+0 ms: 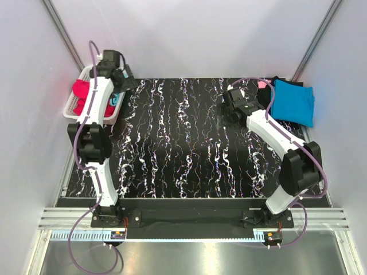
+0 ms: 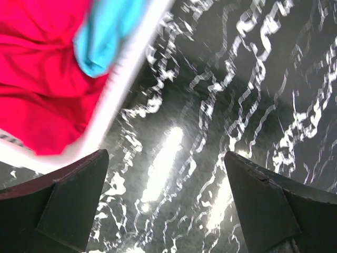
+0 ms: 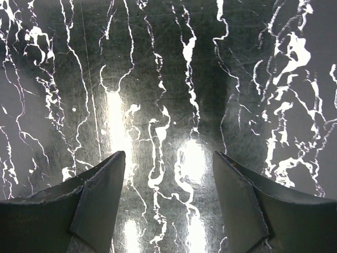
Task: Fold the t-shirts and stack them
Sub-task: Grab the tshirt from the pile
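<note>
Hovering at the right rim of the white basket (image 1: 71, 107), the left pincer (image 2: 166, 155) stood wide and empty. The crumpled red t-shirt (image 2: 37, 79) and turquoise t-shirt (image 2: 108, 37) lay inside, leftward of it; the basket's long axis ran near-to-far. The left arm (image 1: 94, 114), stretched forward, was nearer. The right pincer (image 3: 168, 154), also wide and empty, faced the counter (image 1: 183, 149) beside the folded turquoise t-shirt (image 1: 293, 102).

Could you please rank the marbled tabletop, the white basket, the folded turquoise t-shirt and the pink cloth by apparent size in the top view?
1. marbled tabletop
2. white basket and folded turquoise t-shirt: about alike, basket partly hidden
3. pink cloth, only a sliver showing
</note>
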You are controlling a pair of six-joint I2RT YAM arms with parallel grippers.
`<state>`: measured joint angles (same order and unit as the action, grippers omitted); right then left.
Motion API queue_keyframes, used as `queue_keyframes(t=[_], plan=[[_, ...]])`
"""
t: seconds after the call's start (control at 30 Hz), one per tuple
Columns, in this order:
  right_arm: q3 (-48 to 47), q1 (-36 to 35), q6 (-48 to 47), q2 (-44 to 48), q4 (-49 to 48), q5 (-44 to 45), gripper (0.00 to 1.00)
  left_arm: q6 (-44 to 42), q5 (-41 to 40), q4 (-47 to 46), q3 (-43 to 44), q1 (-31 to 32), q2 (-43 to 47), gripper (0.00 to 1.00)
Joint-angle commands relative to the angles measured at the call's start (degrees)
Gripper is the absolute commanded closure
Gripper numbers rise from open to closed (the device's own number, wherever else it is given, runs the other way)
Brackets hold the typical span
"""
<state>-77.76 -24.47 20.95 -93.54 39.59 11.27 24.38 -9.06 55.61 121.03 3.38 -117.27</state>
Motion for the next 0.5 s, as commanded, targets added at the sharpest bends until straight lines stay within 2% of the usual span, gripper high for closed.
queue_keyframes(t=[0.0, 0.07, 0.3, 0.47], plan=[[-3.5, 0.2, 0.0, -1.3, -1.8, -1.6, 0.26, 1.0, 6.6, -2.6, 2.7, -5.6, -0.5, 0.01], [-4.2, 0.3, 0.0, -1.8, -1.8, -1.9, 0.26, 0.4, 6.6, -3.4, 2.4, -6.3, -0.2, 0.01], [-5.2, 0.3, 0.0, -3.7, -1.5, -2.8, 0.26, 0.0, -3.6, -5.6, 3.1, -7.9, -1.0, 0.01], [-6.1, 0.3, 0.6, -5.2, -1.4, -4.5, 0.27, 3.5, -1.7, -8.8, 2.6, -10.4, -3.4, 0.01]])
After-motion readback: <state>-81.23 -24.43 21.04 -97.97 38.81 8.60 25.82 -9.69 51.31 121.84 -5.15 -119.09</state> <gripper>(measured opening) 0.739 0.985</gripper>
